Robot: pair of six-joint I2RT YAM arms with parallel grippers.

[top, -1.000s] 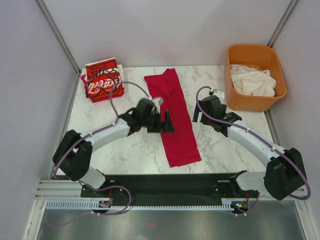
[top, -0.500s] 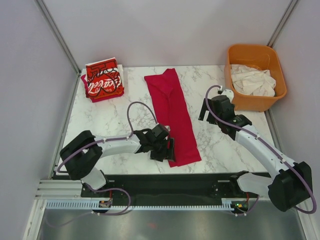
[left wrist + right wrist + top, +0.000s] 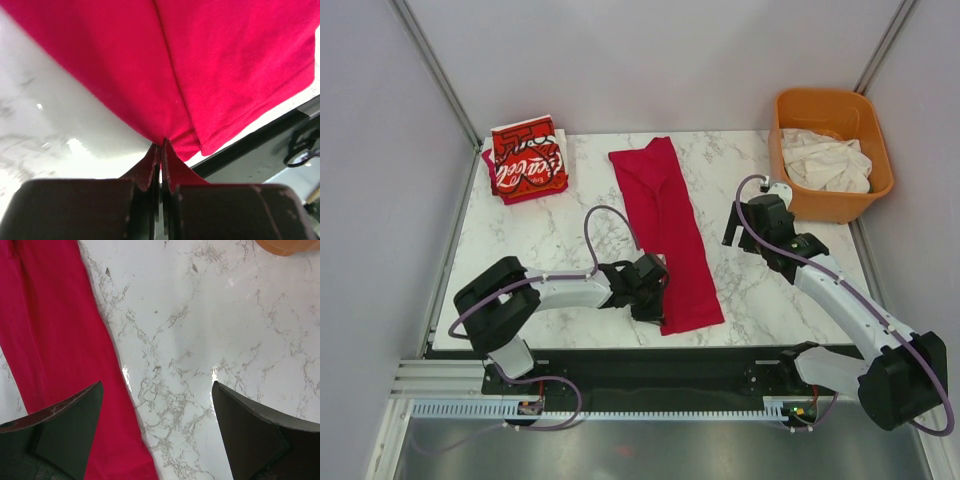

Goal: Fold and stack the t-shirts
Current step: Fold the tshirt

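Top external view, from left to right: at the far left corner of the marble table [image 3: 570, 250] sits the Coca-Cola t-shirt [image 3: 528, 160], folded into a small square packet with its white script facing up. Nearer the front, the left arm reaches in low across the table, and the left gripper [image 3: 657, 298] meets the near left edge of the crimson t-shirt [image 3: 670, 230]. The left wrist view shows its two fingers pressed tight together, with a pinch of red cloth caught between them close to the hem, the fabric drawn into a small peak at that spot. The crimson t-shirt lies flat down the middle of the table as a long narrow strip, running from the far side towards the front edge and slanting slightly rightwards. Just to its right, the right gripper [image 3: 735, 235] hovers over bare marble; the right wrist view shows its jaws spread wide and holding nothing, one finger above the shirt's right edge. At the far right stands the orange tub [image 3: 832, 110], with the off-white t-shirts [image 3: 825, 160] crumpled inside it.
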